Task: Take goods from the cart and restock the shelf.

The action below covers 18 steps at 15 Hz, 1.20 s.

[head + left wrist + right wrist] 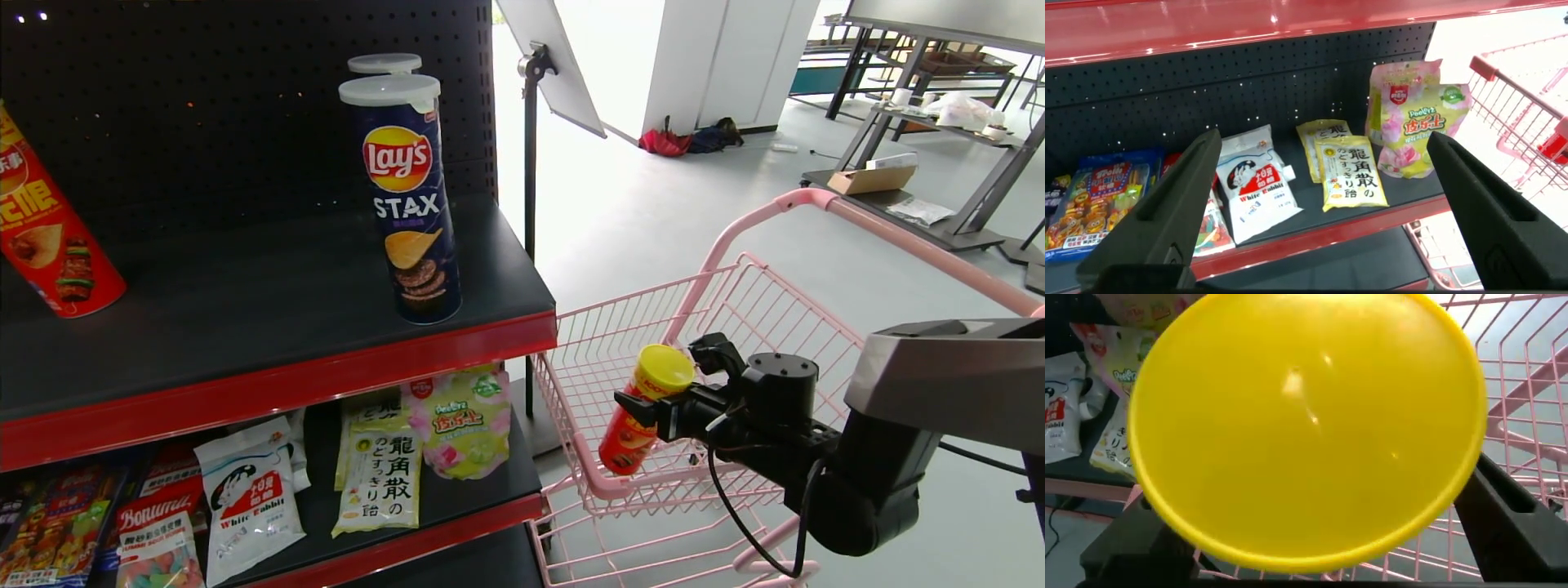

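Note:
My right gripper (665, 392) is open around a red chip can with a yellow lid (645, 408), which is tilted over the front corner of the pink cart (767, 269). That yellow lid (1306, 425) sits close up in the right wrist view, with a dark finger on either side. On the black upper shelf (261, 318) stands a dark blue chip can (408, 196) with another white-lidded can behind it, and a red chip can (49, 229) leans at the far left. My left gripper (1323, 212) is open, facing the lower shelf with nothing between its fingers.
The lower shelf (1355, 224) holds snack bags: a white bag (1253, 180), yellow candy bags (1347, 167) and pink-green pouches (1413, 114). A tilted white board on a pole (531, 122) stands beside the shelf's right end. Tables stand at the back right across open grey floor.

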Tool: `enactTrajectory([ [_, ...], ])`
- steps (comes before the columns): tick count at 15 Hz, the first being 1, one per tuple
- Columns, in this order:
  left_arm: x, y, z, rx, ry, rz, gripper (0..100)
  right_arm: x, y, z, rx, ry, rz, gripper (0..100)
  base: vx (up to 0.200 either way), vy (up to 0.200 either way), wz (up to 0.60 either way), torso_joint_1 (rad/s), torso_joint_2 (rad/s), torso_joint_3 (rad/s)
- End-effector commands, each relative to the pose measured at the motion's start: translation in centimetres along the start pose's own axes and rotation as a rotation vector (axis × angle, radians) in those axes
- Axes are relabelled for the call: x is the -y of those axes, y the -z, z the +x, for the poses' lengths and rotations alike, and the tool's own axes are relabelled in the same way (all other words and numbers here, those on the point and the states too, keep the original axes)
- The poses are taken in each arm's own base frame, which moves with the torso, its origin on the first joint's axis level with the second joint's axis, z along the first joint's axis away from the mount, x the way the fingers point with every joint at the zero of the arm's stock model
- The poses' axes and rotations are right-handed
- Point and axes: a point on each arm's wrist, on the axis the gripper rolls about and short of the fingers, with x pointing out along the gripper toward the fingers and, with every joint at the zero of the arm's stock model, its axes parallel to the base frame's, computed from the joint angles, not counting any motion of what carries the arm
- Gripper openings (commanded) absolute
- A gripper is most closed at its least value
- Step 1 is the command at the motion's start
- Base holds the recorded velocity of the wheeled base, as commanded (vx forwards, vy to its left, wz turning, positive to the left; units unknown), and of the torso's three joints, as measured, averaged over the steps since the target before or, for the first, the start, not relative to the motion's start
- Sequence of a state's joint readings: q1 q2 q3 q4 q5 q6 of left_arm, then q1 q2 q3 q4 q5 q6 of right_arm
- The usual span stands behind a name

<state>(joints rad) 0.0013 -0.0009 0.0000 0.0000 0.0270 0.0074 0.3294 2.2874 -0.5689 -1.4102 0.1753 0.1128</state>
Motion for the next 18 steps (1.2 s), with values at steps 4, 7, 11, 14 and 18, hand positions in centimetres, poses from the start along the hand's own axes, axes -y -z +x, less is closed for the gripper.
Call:
enactTrajectory([
  [4,0.0,0.0,0.0,-0.001,-0.001,0.0,100,0.1,0.3,0.8,0.002,0.003,-0.002,0,0.0,0.0,0.0,0.0,0.0,0.0],
  [7,0.0,0.0,0.0,-0.001,-0.001,0.0,100,-0.1,-1.5,0.2,0.06,0.037,-0.027,0,0.0,0.0,0.0,0.0,0.0,0.0],
  [11,0.0,0.0,0.0,-0.001,-0.001,0.0,100,-1.2,-11.5,-4.0,0.232,0.053,-0.123,0,0.0,0.0,0.0,0.0,0.0,0.0],
  [14,0.0,0.0,0.0,-0.001,-0.001,0.0,100,-3.2,-18.3,-11.5,0.24,0.12,-0.157,0,0.0,0.0,0.0,0.0,0.0,0.0],
  [18,0.0,0.0,0.0,-0.001,-0.001,0.0,100,-5.7,-17.7,-26.2,0.13,0.296,-0.202,0,0.0,0.0,0.0,0.0,0.0,0.0],
])
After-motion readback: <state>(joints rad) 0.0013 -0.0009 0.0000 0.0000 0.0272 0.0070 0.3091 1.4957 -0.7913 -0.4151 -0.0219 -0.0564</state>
